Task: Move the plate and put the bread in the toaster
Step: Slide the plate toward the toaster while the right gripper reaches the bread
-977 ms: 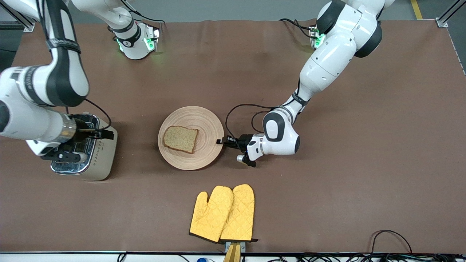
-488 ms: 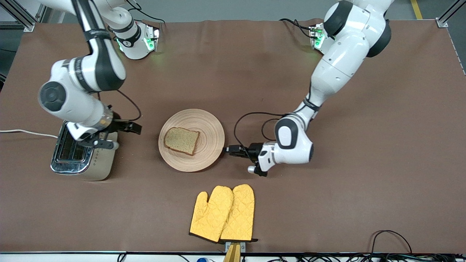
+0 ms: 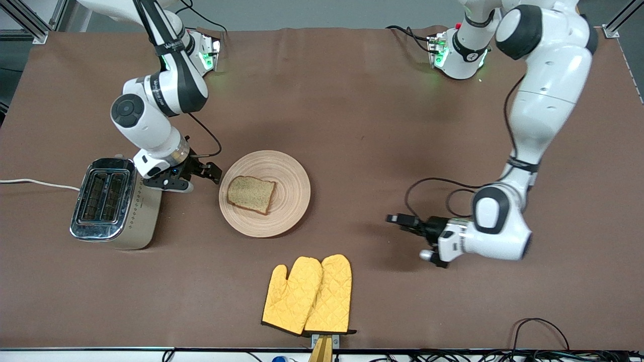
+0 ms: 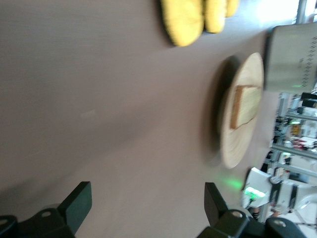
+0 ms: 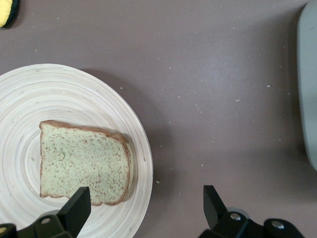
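Observation:
The light wooden plate (image 3: 292, 176) lies mid-table with the slice of bread (image 3: 250, 193) flat on it. The cream toaster (image 3: 103, 201) stands beside it toward the right arm's end, both slots showing nothing inside. My right gripper (image 3: 215, 173) hangs open over the plate's rim on the toaster's side; its wrist view has the bread (image 5: 84, 166) and plate (image 5: 74, 94) just ahead of the gripper (image 5: 146, 206). My left gripper (image 3: 397, 219) is open over bare table toward the left arm's end, holding nothing (image 4: 148, 198); plate (image 4: 242, 144) and bread (image 4: 246, 105) show farther off.
A pair of yellow oven mitts (image 3: 309, 294) lies nearer the front camera than the plate, by the table's edge. The toaster's white cord (image 3: 35, 183) runs off toward the right arm's end. Brown tabletop (image 3: 352, 125) spreads around everything.
The left gripper opened, let go of the plate's rim and drew back toward its own end. The right arm swung from over the toaster to the plate's edge. The plate stayed put.

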### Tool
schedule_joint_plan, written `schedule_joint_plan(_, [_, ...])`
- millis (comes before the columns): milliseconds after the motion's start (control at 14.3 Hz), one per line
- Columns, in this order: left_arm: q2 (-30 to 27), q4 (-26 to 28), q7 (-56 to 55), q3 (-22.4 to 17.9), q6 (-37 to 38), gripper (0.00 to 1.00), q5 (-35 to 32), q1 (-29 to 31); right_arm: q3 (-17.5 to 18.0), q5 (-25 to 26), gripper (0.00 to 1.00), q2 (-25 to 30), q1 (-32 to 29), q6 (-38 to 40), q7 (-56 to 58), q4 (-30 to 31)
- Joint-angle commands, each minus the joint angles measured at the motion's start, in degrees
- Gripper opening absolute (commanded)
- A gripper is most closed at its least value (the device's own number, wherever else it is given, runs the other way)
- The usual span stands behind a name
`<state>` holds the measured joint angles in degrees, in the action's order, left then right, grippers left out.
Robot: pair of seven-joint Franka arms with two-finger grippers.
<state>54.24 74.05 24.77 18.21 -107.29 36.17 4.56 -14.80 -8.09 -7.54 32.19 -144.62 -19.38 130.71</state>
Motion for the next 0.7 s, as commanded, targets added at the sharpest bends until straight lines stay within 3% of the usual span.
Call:
schedule_joint_plan(0, [-1.3,-1.2,-0.2,0.2,2.1,1.0,-6.3,2.6,-0.1,0.4,0.99,2.4,1.2,-4.4,-1.7,4.2])
schedule_joint_plan(140, [-3.3,-3.1,-0.1,0.0,2.2,1.0,-14.5,2.8,-0.1,0.4,0.91,1.0,1.6,-6.2,-2.9,4.1])
schedule_joint_plan(419, [-8.3,-6.5,1.3,-0.3,2.1,1.0,-33.9,2.7,-0.1,0.3,0.64,-2.5,2.7,-9.3,-2.9,3.8])
schedule_joint_plan(628, [-16.0,-6.4,-2.8,-1.5,1.8,1.0,-41.0,2.2,-0.1,-0.3,0.57,-5.4,3.4,-11.3,-4.7,3.7])
